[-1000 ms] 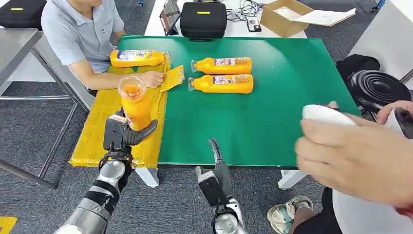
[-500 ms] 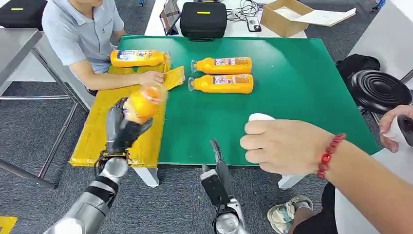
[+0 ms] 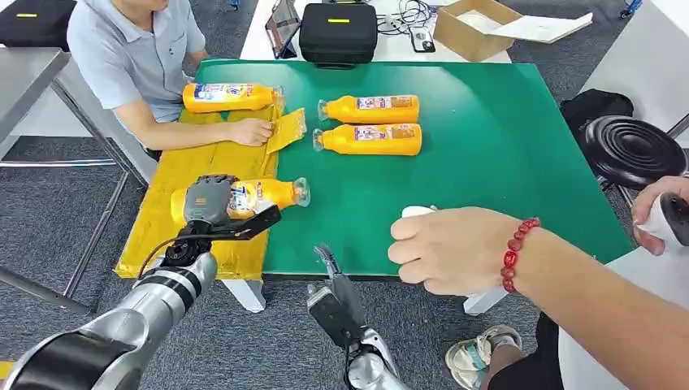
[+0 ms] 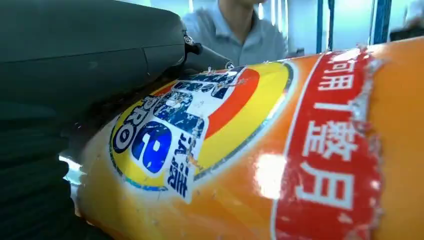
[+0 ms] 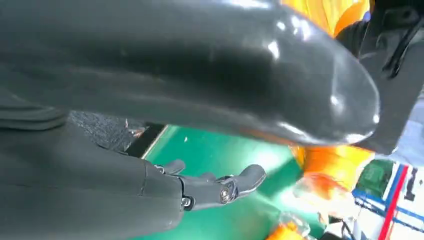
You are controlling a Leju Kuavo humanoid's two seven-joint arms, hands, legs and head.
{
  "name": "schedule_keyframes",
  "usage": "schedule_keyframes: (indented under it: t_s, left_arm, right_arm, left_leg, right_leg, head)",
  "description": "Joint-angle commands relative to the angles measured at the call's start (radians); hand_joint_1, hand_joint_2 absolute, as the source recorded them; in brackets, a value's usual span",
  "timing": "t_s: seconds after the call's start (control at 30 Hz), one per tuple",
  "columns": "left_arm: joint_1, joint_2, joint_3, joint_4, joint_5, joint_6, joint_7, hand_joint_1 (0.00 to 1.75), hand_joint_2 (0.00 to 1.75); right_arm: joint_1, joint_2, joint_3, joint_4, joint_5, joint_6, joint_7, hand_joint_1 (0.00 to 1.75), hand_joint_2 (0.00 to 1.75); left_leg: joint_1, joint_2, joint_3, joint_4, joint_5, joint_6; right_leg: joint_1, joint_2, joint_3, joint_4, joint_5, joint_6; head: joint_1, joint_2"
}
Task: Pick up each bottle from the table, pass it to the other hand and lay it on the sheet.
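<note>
Left hand: the left hand [image 3: 210,203] wraps the orange bottle [image 3: 264,193] around its body; the fingers [image 3: 213,195] curl over the top, the thumb [image 3: 258,221] lies along the near side.
Bottle place: it is held on its side just above the yellow sheet [image 3: 154,236], its clear cap past the fingertips, over the green table [image 3: 487,122].
Label: the left wrist view shows a blue, worn "PRO" on a yellow oval and white Chinese characters on a red band [image 4: 330,150].
Right hand: the right hand [image 3: 333,284] is empty at the table's near edge, fingers straight and apart.
Other bottles: two bottles [image 3: 370,123] lie side by side on the green table, well beyond the fingers; a third bottle [image 3: 231,97] lies at the sheet's far end.
Change: half a second ago the bottle was lifted, its cap end toward the camera; now it is about level just above the sheet.
</note>
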Motion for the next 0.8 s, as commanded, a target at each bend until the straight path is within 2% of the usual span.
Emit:
schedule_keyframes:
  t_s: [0.03, 0.17, 0.27, 0.33, 0.4, 0.5, 0.8]
  left_arm:
    - [-0.100, 0.016, -0.034, 0.176, -0.032, -0.124, 0.080, 1.75, 1.75]
    - [-0.099, 0.018, -0.010, 0.178, -0.012, -0.210, 0.105, 1.75, 1.75]
    - [-0.086, 0.015, 0.046, 0.162, 0.043, -0.258, 0.057, 1.75, 1.75]
    - [-0.079, 0.009, 0.088, 0.158, 0.084, -0.286, 0.012, 0.02, 1.75]
    - [-0.074, 0.002, 0.111, 0.151, 0.112, -0.322, -0.046, 0.00, 1.75]
    - [-0.077, -0.004, 0.102, 0.147, 0.108, -0.354, -0.078, 0.00, 1.75]
    - [-0.074, 0.001, 0.108, 0.120, 0.144, -0.483, -0.194, 0.00, 1.75]
  right_arm:
    - [-0.066, 0.022, 0.040, 0.127, -0.005, 0.014, 0.001, 0.00, 0.00]
    - [-0.070, 0.026, 0.045, 0.139, -0.005, 0.028, 0.001, 0.00, 0.00]
    - [-0.067, 0.024, 0.050, 0.132, -0.002, 0.032, 0.001, 0.00, 0.00]
    - [-0.063, 0.022, 0.051, 0.126, 0.000, 0.026, 0.001, 0.00, 0.00]
    - [-0.059, 0.019, 0.055, 0.117, 0.003, 0.029, 0.001, 0.00, 0.00]
    - [-0.056, 0.017, 0.057, 0.112, 0.005, 0.028, 0.001, 0.00, 0.00]
    - [-0.050, 0.009, 0.060, 0.100, 0.012, 0.025, 0.001, 0.00, 0.00]
  left_leg:
    - [0.003, 0.002, 0.005, 0.002, -0.003, -0.002]
    - [0.002, 0.001, 0.002, 0.001, -0.002, -0.001]
    - [0.003, 0.002, 0.005, 0.002, -0.004, -0.002]
    - [0.003, 0.001, 0.006, 0.001, -0.003, -0.002]
    - [0.001, 0.001, 0.003, 0.000, -0.001, -0.001]
    - [0.003, 0.000, 0.007, 0.000, -0.003, -0.002]
    - [0.002, 0.000, 0.005, 0.000, -0.002, -0.002]
  right_leg:
    - [0.003, 0.001, 0.005, 0.000, -0.002, -0.003]
    - [0.002, 0.001, 0.003, 0.000, -0.001, -0.002]
    - [0.003, 0.002, 0.005, 0.001, -0.002, -0.004]
    - [0.003, 0.001, 0.007, 0.000, -0.003, -0.004]
    - [0.001, 0.001, 0.003, 0.000, -0.001, -0.002]
    - [0.003, 0.001, 0.008, -0.001, -0.003, -0.003]
    - [0.002, 0.000, 0.006, -0.001, -0.001, -0.003]
  head:
    - [0.000, 0.000]
    - [0.000, 0.000]
    - [0.000, 0.000]
    - [0.000, 0.000]
    - [0.000, 0.000]
    - [0.000, 0.000]
    - [0.000, 0.000]
